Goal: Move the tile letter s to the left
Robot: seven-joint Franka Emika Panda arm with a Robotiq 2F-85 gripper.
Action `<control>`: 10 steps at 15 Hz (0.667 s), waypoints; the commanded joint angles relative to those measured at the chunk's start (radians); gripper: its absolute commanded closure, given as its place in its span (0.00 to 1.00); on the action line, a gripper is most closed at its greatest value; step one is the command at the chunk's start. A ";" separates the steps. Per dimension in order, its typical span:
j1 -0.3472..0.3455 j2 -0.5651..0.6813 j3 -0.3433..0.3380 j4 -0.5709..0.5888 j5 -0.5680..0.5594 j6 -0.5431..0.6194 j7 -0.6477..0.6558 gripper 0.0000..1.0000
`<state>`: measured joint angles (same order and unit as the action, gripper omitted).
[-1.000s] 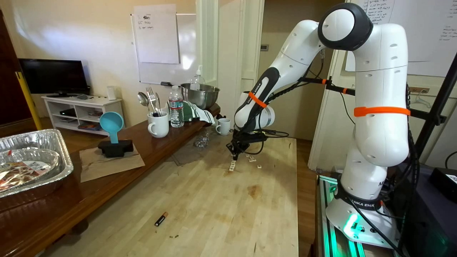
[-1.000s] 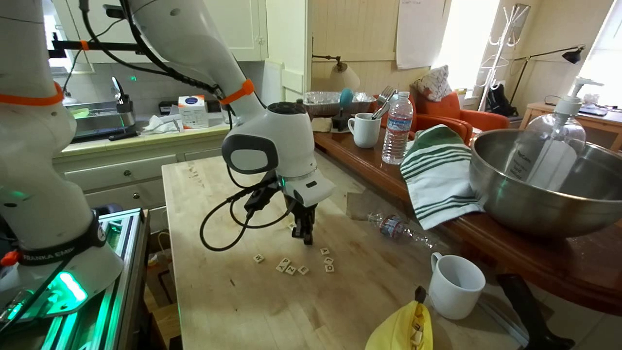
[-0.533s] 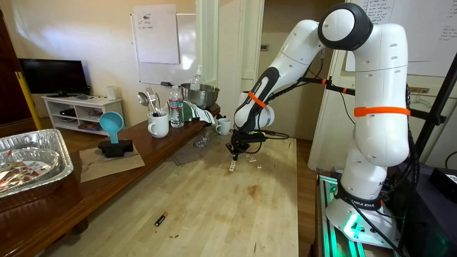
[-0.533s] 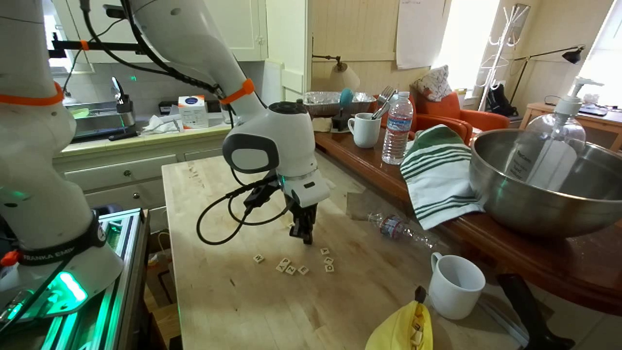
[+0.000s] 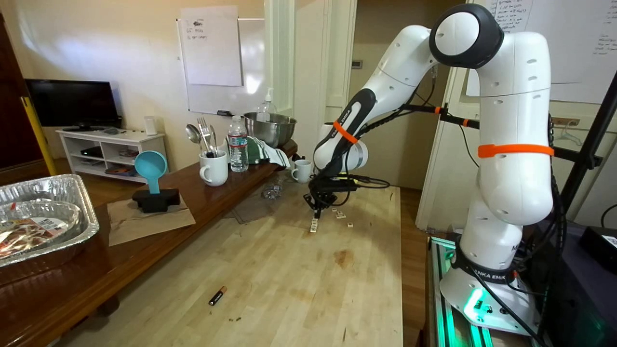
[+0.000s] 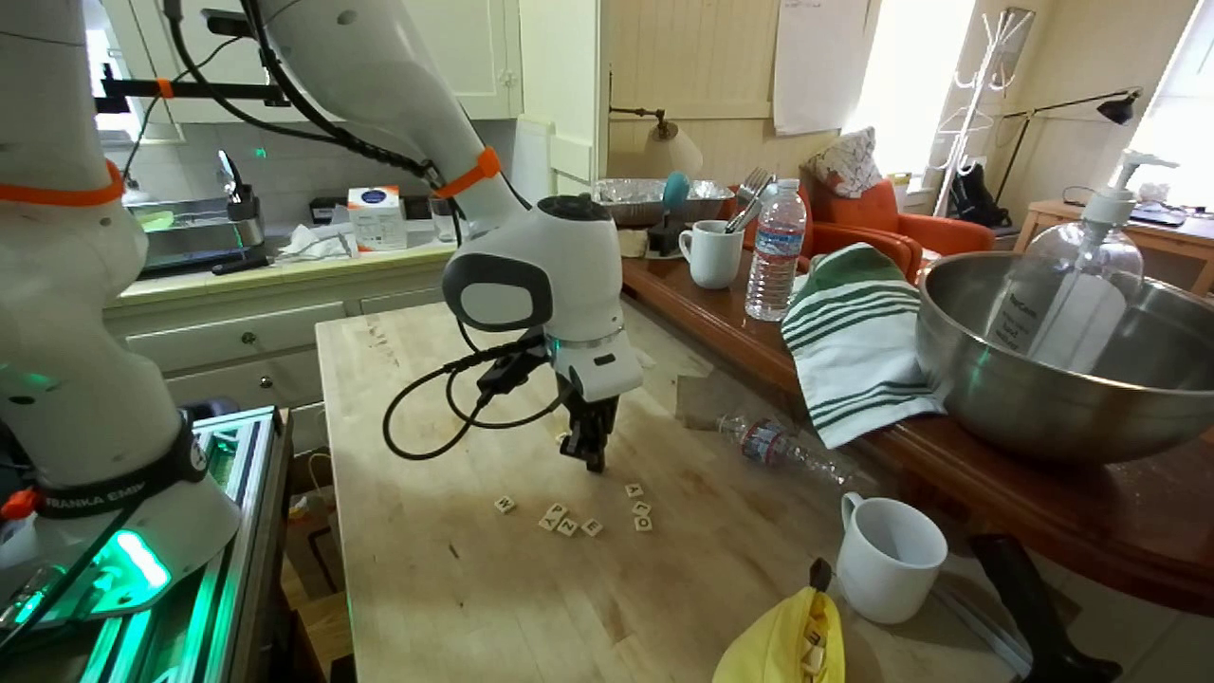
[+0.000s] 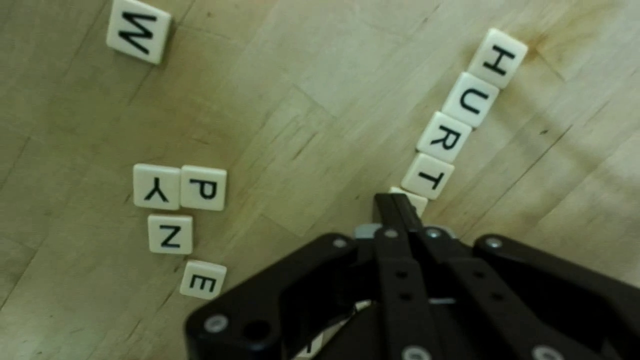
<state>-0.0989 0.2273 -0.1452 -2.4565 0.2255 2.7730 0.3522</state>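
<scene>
In the wrist view, white tiles H [image 7: 498,58], U [image 7: 470,99], R [image 7: 444,137] and T [image 7: 427,176] form a slanted row. A further tile [image 7: 416,200] touches the T end, mostly covered by my gripper [image 7: 394,196]; its letter is hidden, so no S can be read. The fingers are pressed together with nothing seen between them, and the tips are at that tile. In an exterior view the row [image 5: 314,225] lies just in front of the gripper tip [image 5: 317,214]. In an exterior view the gripper [image 6: 595,465] hides most of the row.
Loose tiles W [image 7: 138,31], Y [image 7: 156,186], P [image 7: 203,188], N [image 7: 170,234] and E [image 7: 203,279] lie beside the row. More tiles [image 6: 643,523], a yellow pouch [image 6: 778,645], a mug [image 6: 892,560] and a fallen bottle [image 6: 778,448] are on the table. A battery [image 5: 217,295] lies farther off.
The gripper has shifted slightly, leftward in an exterior view, staying low. The tile row has slid slightly the same way, away from the gripper's side. The other tiles have not moved.
</scene>
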 commanded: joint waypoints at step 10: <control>0.010 0.038 0.004 0.022 0.023 -0.017 0.086 1.00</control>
<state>-0.0981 0.2279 -0.1452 -2.4533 0.2263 2.7645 0.4208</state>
